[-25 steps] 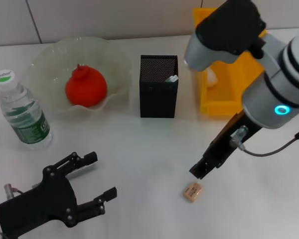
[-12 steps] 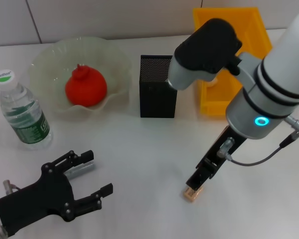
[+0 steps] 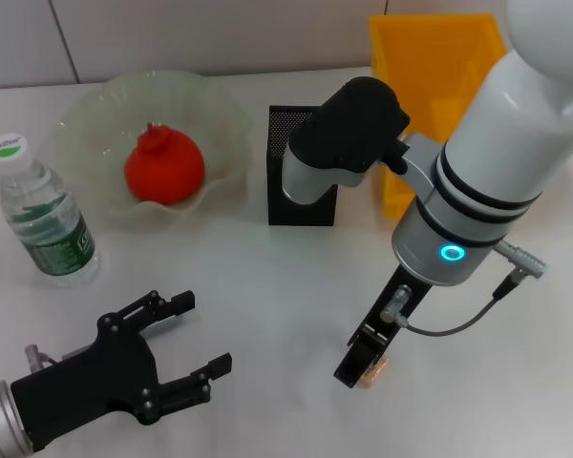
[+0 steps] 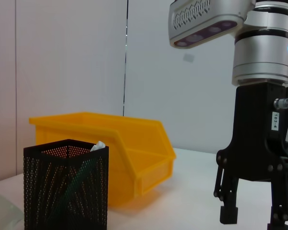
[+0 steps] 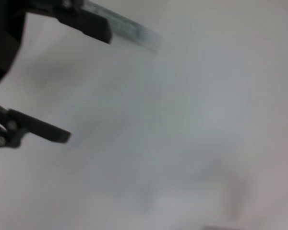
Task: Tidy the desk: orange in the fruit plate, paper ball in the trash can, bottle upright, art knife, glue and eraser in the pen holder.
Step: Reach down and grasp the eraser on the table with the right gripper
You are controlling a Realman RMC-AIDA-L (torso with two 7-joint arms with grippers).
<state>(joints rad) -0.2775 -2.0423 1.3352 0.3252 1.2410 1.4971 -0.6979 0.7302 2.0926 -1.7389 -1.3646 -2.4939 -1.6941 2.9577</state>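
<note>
Eraser [image 3: 372, 375] lies on the desk directly under my right gripper [image 3: 355, 365], mostly hidden by it; fingers parted above it, not visibly clamped. Left gripper [image 3: 186, 343] spread wide, well apart, empty.

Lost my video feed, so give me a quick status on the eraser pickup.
Right gripper above the eraser, fingers apart. Left gripper open, idle near the table's front. Pen holder path unobstructed.
</note>
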